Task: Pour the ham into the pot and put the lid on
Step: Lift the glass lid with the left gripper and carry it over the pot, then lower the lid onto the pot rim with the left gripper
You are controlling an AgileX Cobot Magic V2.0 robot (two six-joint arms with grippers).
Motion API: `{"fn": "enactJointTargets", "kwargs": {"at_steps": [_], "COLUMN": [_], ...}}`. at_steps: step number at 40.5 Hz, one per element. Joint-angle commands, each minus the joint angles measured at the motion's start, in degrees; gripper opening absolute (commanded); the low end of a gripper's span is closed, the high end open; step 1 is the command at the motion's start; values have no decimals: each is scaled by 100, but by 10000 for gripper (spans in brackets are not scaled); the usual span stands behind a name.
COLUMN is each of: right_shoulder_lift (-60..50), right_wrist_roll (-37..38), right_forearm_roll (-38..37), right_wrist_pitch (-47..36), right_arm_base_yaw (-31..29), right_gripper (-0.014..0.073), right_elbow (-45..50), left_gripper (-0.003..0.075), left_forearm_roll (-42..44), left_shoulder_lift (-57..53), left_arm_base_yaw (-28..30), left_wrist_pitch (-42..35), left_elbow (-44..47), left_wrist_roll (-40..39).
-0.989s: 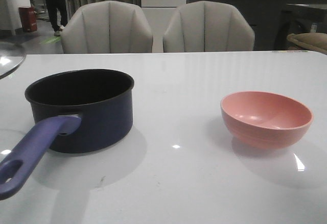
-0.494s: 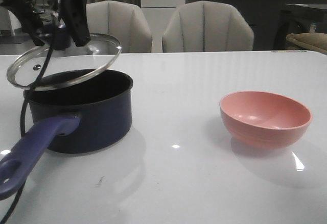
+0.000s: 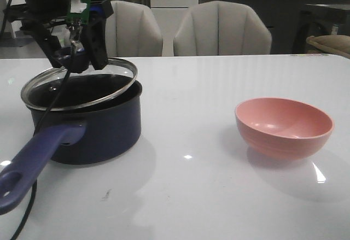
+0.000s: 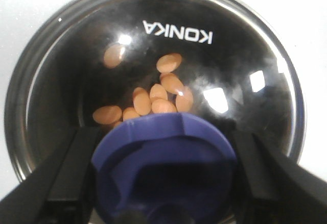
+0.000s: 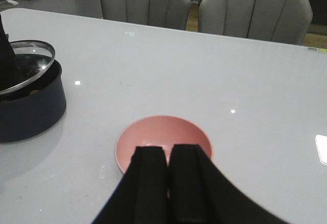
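The dark blue pot [image 3: 93, 130] stands at the left of the table, its purple-blue handle [image 3: 33, 163] pointing toward me. My left gripper [image 3: 74, 51] is shut on the blue knob [image 4: 163, 168] of the glass lid [image 3: 82, 84]. It holds the lid slightly tilted right over the pot's rim; whether they touch I cannot tell. Through the glass, the orange-pink ham [image 4: 153, 99] lies on the pot's black bottom. My right gripper [image 5: 168, 157] is shut and empty, on the near side of the pink bowl [image 5: 153, 132], and does not show in the front view.
The pink bowl [image 3: 284, 128] stands empty at the right of the white table [image 3: 191, 196]. Two grey chairs [image 3: 221, 29] stand behind the far edge. A black cable [image 3: 24, 207] hangs from the left arm past the pot's handle.
The left gripper has carried the lid from the far left edge rightward and down, from above the pot's left side to nearly level over the rim. The bowl and pot have not moved.
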Motion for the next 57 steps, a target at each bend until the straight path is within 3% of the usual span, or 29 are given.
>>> {"fn": "enactJointTargets", "kwargs": {"at_steps": [1, 8, 17, 21, 57], "right_shoulder_lift": [23, 23, 23, 23, 23], "right_wrist_roll": [-65, -65, -65, -65, -65], "right_forearm_roll": [26, 26, 26, 26, 26], "right_wrist_pitch": [-415, -415, -415, -415, -415], "right_arm_base_yaw": [1, 1, 1, 1, 1], "right_gripper": [148, 148, 148, 148, 148], "right_elbow": [-158, -158, -158, -158, -158], "left_gripper": [209, 228, 468, 528, 532], "left_forearm_roll": [-87, -87, -98, -77, 339], "left_shoulder_lift": [-278, -149, -11, -11, 0], "left_arm_base_yaw": [-55, -55, -55, -55, -55], "left_wrist_pitch": [-319, -266, -74, -25, 877], "left_elbow": [-190, -190, -190, -217, -678], "left_wrist_roll": [0, 0, 0, 0, 0]}}
